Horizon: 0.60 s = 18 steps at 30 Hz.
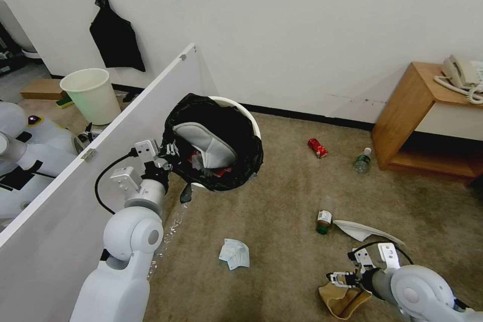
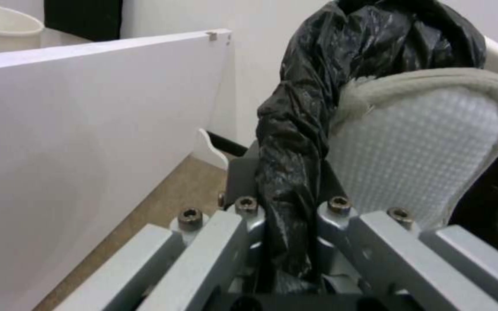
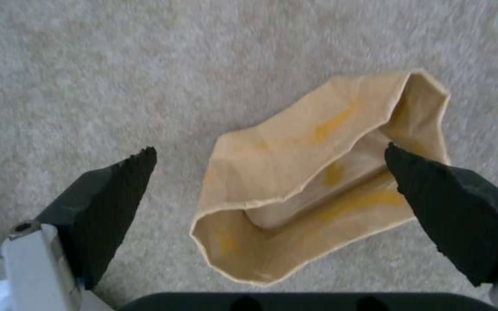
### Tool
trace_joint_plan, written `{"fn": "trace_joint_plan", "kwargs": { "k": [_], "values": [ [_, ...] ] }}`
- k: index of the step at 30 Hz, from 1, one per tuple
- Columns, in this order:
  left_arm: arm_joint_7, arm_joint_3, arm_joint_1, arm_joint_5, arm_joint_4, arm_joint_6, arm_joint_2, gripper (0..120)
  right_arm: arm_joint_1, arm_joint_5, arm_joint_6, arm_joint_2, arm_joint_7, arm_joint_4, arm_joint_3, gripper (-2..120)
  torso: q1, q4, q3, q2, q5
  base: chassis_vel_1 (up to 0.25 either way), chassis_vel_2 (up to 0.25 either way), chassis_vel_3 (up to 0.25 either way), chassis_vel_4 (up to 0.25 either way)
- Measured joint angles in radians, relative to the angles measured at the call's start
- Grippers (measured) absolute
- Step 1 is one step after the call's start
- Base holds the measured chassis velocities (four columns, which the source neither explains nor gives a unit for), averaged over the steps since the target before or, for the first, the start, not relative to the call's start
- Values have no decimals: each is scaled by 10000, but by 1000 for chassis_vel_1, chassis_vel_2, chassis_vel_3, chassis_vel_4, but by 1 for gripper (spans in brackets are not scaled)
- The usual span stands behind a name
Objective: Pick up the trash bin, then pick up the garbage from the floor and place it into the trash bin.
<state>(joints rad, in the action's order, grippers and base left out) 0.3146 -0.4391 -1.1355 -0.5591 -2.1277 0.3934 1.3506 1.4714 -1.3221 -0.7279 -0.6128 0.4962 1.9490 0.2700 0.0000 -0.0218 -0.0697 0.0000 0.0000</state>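
Note:
My left gripper (image 1: 168, 157) is shut on the bag-covered rim of the trash bin (image 1: 236, 110), a white bin lined with a black bag, and holds it tilted above the carpet. Up close, the left gripper (image 2: 286, 242) pinches the black bag (image 2: 295, 129). A white slipper (image 1: 206, 147) (image 2: 422, 160) and a red packet (image 1: 219, 171) lie inside. My right gripper (image 1: 342, 279) (image 3: 269, 149) hangs open just over a brown paper bag (image 1: 344, 301) (image 3: 295, 172), one finger on either side. More garbage lies on the floor: a red can (image 1: 317, 147), a clear bottle (image 1: 361, 160), a small bottle (image 1: 324, 216), a flat white slipper (image 1: 365, 230) and a folded face mask (image 1: 235, 254).
A white partition panel (image 1: 100, 141) runs along my left. Behind it stand an unlined cream bin (image 1: 93, 93) and a white machine (image 1: 25, 151). A wooden side table (image 1: 417, 105) with a phone (image 1: 463, 75) stands at the far right against the wall.

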Motion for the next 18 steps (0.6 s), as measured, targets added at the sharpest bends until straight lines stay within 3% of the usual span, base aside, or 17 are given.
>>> {"fn": "trace_joint_plan", "kwargs": {
  "k": [18],
  "values": [
    [-5, 29, -42, 24, 15, -46, 27, 4, -345, 271, -68, -423, -325, -830, -111, 100, 0, 1, 0, 0, 0, 0, 0, 0, 0]
  ]
}}
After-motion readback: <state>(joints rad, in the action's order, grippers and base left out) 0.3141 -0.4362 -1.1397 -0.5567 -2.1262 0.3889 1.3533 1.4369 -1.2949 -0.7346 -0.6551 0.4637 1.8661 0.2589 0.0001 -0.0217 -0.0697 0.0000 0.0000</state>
